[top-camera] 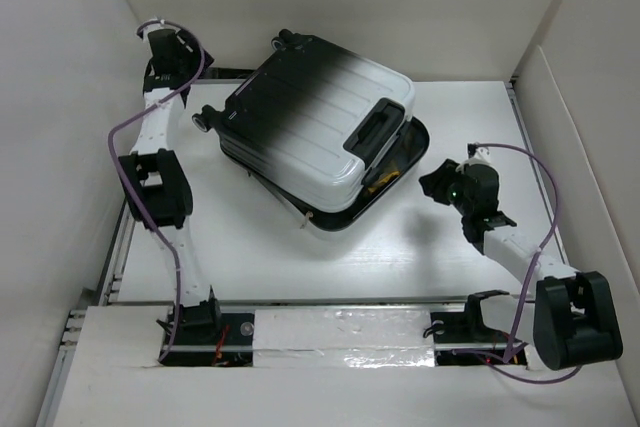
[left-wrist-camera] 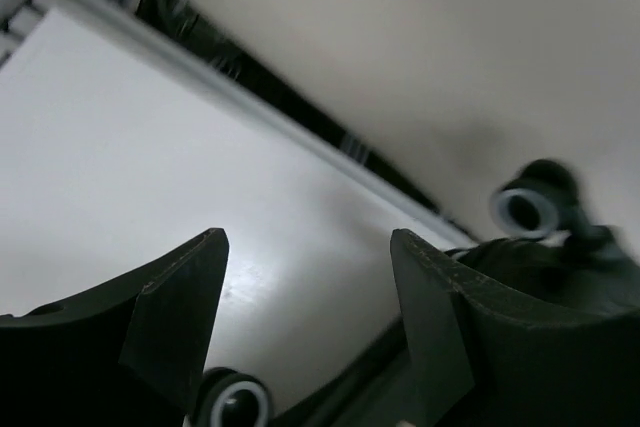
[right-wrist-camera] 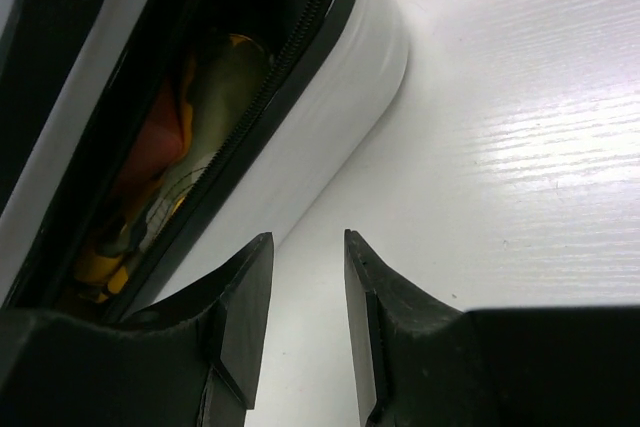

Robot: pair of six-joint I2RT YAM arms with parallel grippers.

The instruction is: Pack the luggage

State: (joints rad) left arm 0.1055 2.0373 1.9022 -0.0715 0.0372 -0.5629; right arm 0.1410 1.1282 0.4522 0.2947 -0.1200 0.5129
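Closing step — ribbed black-to-silver hard-shell luggage (top-camera: 310,122) ajar. Left gripper (left-wrist-camera: 310,317), right gripper (right-wrist-camera: 308,317): jaws apart, empty. Next, likely: press shut.

No text or label is legible anywhere.

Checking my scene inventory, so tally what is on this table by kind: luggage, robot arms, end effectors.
Luggage: 1
Robot arms: 2 (left arm, right arm)
End effectors: 2 (left end effector, right end effector), both open and empty
Total: 5
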